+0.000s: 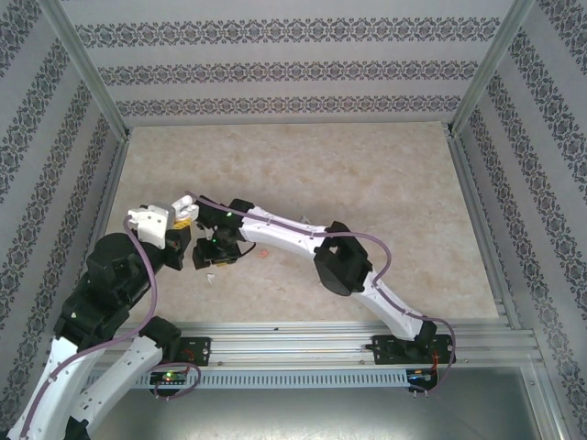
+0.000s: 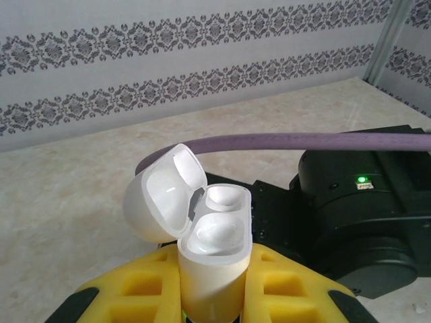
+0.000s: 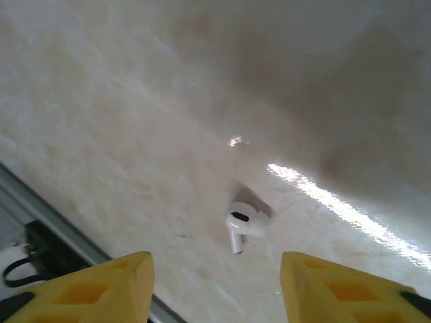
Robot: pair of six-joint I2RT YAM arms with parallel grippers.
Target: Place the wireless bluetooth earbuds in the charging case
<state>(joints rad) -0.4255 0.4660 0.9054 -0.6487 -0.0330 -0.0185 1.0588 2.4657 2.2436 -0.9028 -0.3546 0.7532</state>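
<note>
The white charging case (image 2: 210, 269) stands upright with its lid (image 2: 163, 196) flipped open to the left. My left gripper (image 2: 212, 296) is shut on its body between the yellow fingers (image 2: 141, 289). The near socket (image 2: 217, 235) shows a glossy white rounded shape; whether that is an earbud I cannot tell. One white earbud (image 3: 242, 222) lies on the table, stem toward the camera. Above it my right gripper (image 3: 215, 286) is open, with nothing between its yellow fingers (image 3: 114, 282). From above, that gripper (image 1: 213, 259) hovers beside the left gripper (image 1: 186, 214), with the earbud (image 1: 210, 275) just below it.
A tiny coral-orange piece (image 1: 261, 252) lies on the marble-look table (image 1: 367, 183) right of the grippers. A metal rail (image 1: 348, 335) runs along the near edge. Patterned walls close in the back and both sides. The right arm's purple cable (image 2: 323, 141) crosses behind the case.
</note>
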